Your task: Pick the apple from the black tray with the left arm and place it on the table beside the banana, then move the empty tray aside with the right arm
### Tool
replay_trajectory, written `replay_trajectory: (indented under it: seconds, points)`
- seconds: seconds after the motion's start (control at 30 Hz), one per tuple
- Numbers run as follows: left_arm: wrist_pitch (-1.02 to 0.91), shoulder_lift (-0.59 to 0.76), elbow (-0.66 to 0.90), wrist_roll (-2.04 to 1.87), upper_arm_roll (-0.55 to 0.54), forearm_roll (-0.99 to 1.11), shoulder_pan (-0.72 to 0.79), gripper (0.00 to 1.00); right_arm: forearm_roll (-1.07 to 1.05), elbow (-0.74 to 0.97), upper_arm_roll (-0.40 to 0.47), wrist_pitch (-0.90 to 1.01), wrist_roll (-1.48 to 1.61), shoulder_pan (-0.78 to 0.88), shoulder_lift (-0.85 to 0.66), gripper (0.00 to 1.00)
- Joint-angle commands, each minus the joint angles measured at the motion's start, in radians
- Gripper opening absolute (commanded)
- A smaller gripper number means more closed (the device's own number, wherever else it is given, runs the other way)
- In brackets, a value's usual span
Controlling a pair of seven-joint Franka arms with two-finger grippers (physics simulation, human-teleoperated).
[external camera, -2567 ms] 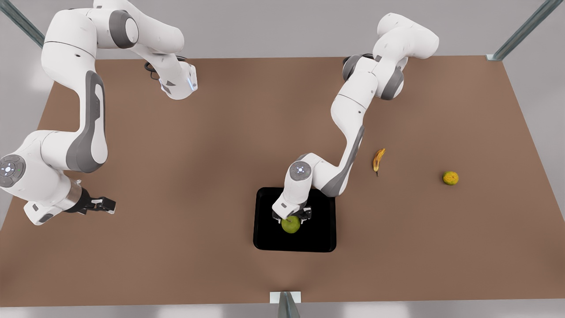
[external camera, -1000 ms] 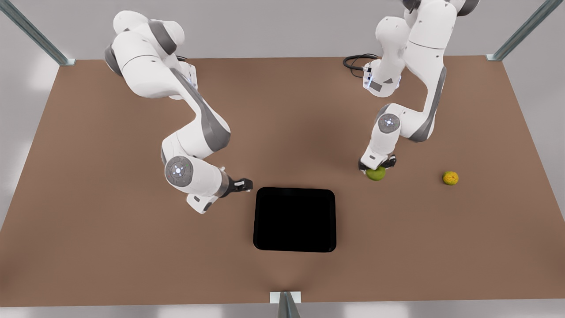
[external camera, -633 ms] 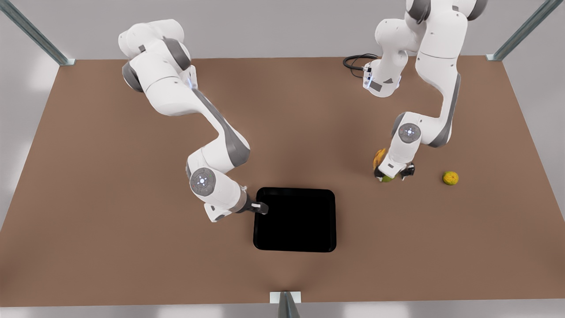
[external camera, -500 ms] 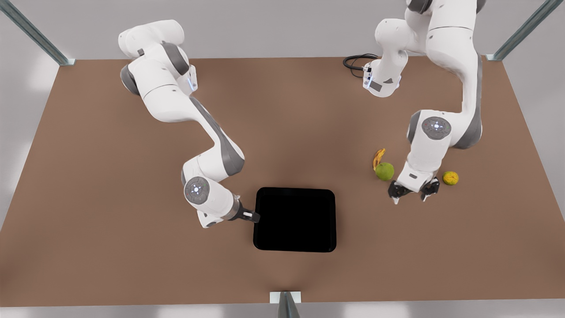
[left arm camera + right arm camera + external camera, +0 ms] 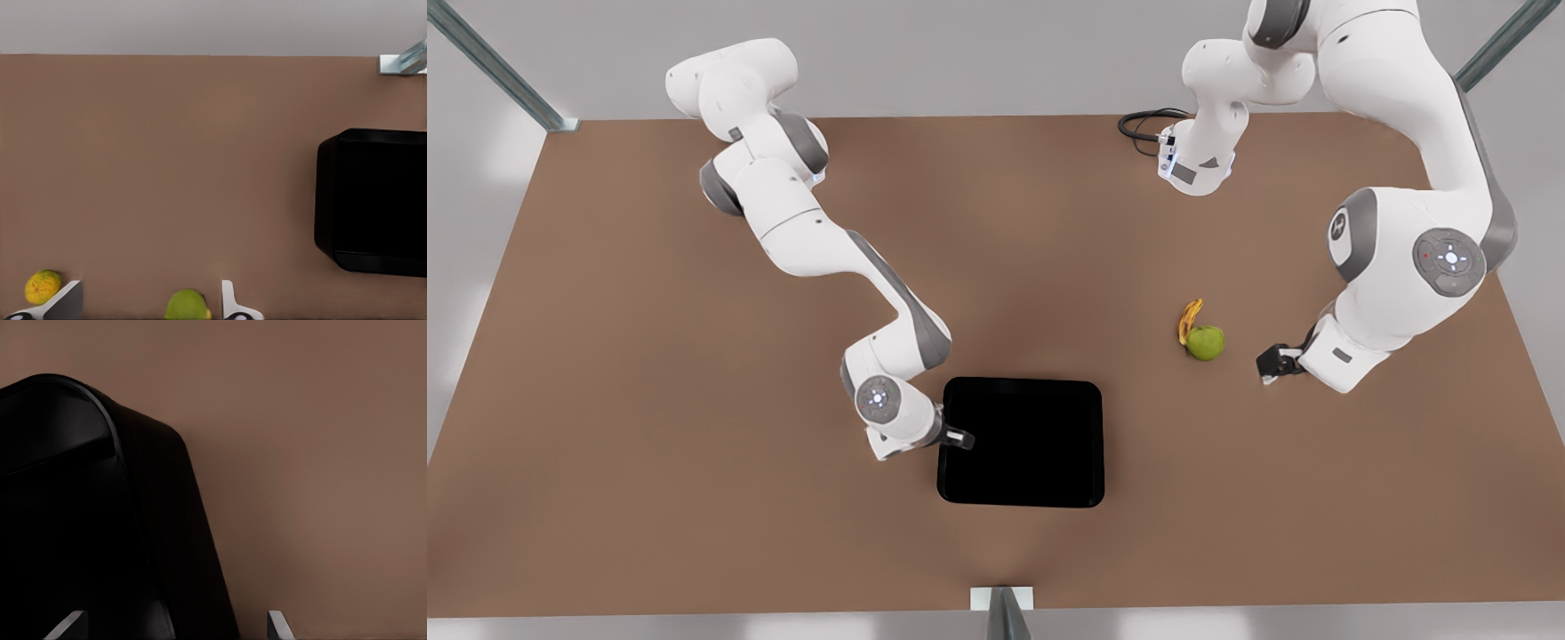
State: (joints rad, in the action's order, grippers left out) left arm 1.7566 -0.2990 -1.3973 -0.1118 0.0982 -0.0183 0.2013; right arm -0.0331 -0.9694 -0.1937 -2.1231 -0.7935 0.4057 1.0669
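My left gripper (image 5: 1272,364) hangs over the table (image 5: 694,400), on the front view's right, near the apple (image 5: 1206,342) but clear of it. In the left wrist view its two fingertips (image 5: 230,300) stand well apart with tabletop and the apple lying on it seen between them, so it is wide and holds nothing.

The apple rests on the table, out of the black tray (image 5: 1021,442), and appears to touch the lower end of the banana (image 5: 1189,320). In the left wrist view the apple (image 5: 186,305) sits just beside one of my fingertips, and a yellow-orange round fruit (image 5: 43,287) lies just outside the other fingertip.

My right gripper (image 5: 959,436) is at the black tray's edge on the front view's left, about midway along that side. In the right wrist view its fingertips (image 5: 277,623) are spread wide: one lies over the tray's dark interior, the other over bare table, and the tray wall (image 5: 193,540) runs between them. I cannot tell whether either fingertip touches the wall. Nothing is clamped.

The black tray lies flat on the table, near the front edge, well apart from the apple and banana. Its interior shows plain black. In the left wrist view the tray (image 5: 373,200) appears across open tabletop from my left fingertips.
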Motion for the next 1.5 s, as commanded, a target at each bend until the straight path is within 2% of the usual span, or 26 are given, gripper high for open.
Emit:
replay_trajectory:
  seconds: [0.0, 0.1, 0.13, 0.17, 0.23, 0.27, 0.33, 0.47, 0.8, 1.1, 1.2, 1.27, 1.37, 1.47]
  points:
    - [-0.069, 0.001, 0.004, 0.133, 0.001, -0.054, -0.003, 1.0, 0.001, -0.011, -0.001, -0.029, 0.005, 0.009, 0.004, 1.0]
    - [-0.063, 0.0, -0.005, 0.136, 0.006, -0.045, -0.01, 1.0, -0.001, -0.025, -0.001, -0.029, 0.028, 0.002, 0.004, 0.98]
    - [-0.063, 0.0, -0.005, 0.136, 0.006, -0.045, -0.01, 1.0, -0.002, -0.025, -0.001, -0.029, 0.026, 0.001, 0.004, 0.95]
    - [-0.063, -0.002, -0.003, 0.136, 0.006, -0.04, -0.01, 1.0, -0.005, -0.026, 0.0, -0.029, 0.026, -0.001, 0.005, 0.86]
    - [-0.062, -0.003, -0.005, 0.136, 0.006, -0.039, -0.011, 1.0, -0.01, -0.025, 0.0, -0.026, 0.028, -0.007, 0.005, 0.63]
    - [-0.062, -0.003, -0.005, 0.135, 0.005, -0.039, -0.01, 1.0, -0.01, -0.025, 0.0, -0.026, 0.028, -0.007, 0.007, 0.6]
    - [-0.062, -0.003, -0.005, 0.136, 0.006, -0.039, -0.011, 1.0, -0.01, -0.025, 0.0, -0.026, 0.028, -0.007, 0.005, 0.38]
    - [-0.062, -0.005, -0.006, 0.136, 0.005, -0.039, -0.01, 1.0, -0.01, -0.025, 0.0, -0.024, 0.028, -0.005, 0.005, 0.23]
    - [-0.063, -0.005, -0.006, 0.136, 0.005, -0.039, -0.01, 1.0, -0.008, -0.015, -0.024, 0.04, 0.03, -0.014, -0.027, 0.17]
    - [-0.065, -0.003, -0.006, 0.135, 0.006, -0.04, -0.01, 1.0, -0.013, -0.017, -0.007, 0.434, 0.441, -0.159, -0.162, 0.17]
    - [-0.066, -0.003, -0.006, 0.136, 0.006, -0.039, -0.01, 1.0, -0.016, -0.017, 0.074, 0.589, 0.641, -0.194, -0.211, 0.17]
    - [-0.065, -0.005, -0.006, 0.136, 0.006, -0.039, -0.011, 1.0, -0.016, -0.017, 0.158, 0.647, 0.76, -0.2, -0.222, 0.17]
    - [-0.063, -0.005, -0.006, 0.136, 0.006, -0.039, -0.011, 1.0, -0.096, -0.019, 0.355, 0.672, 1.045, -0.199, -0.226, 0.17]
    - [-0.063, -0.005, -0.006, 0.136, 0.006, -0.039, -0.011, 1.0, -0.099, -0.023, 0.447, 0.672, 1.238, -0.217, -0.222, 0.17]
